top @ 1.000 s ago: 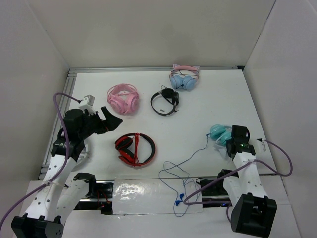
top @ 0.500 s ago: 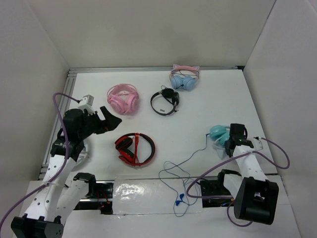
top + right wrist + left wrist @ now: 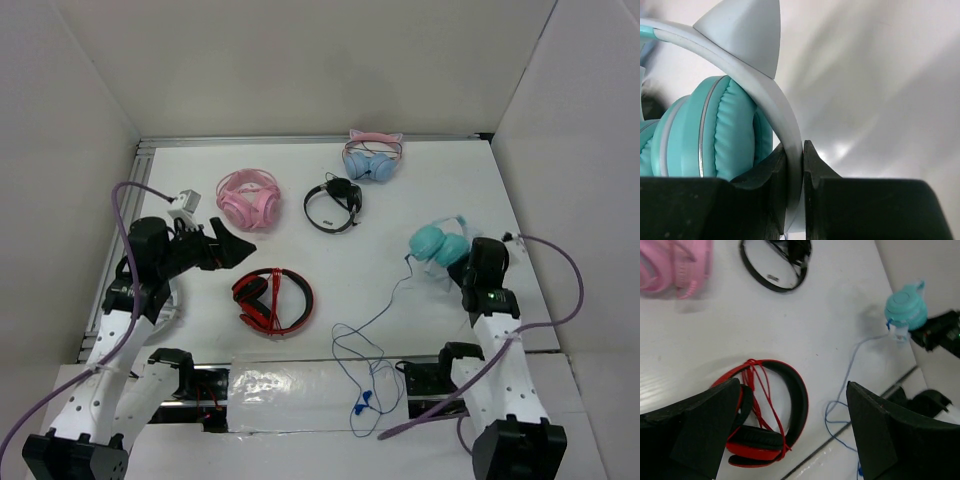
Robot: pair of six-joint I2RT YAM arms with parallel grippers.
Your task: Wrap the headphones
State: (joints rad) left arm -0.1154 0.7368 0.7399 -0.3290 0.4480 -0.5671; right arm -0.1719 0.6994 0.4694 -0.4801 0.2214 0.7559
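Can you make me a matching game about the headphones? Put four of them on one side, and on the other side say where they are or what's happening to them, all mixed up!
Column one
1. teal headphones
2. red headphones
3. light-blue headphones with pink ears
4. black headphones

Column two
A. its own cord is wound around it
B. at the far edge of the table
C. headband pinched in the right claw
D. between the pink headphones and the light-blue ones

Pairs: 1-C, 2-A, 3-B, 4-D
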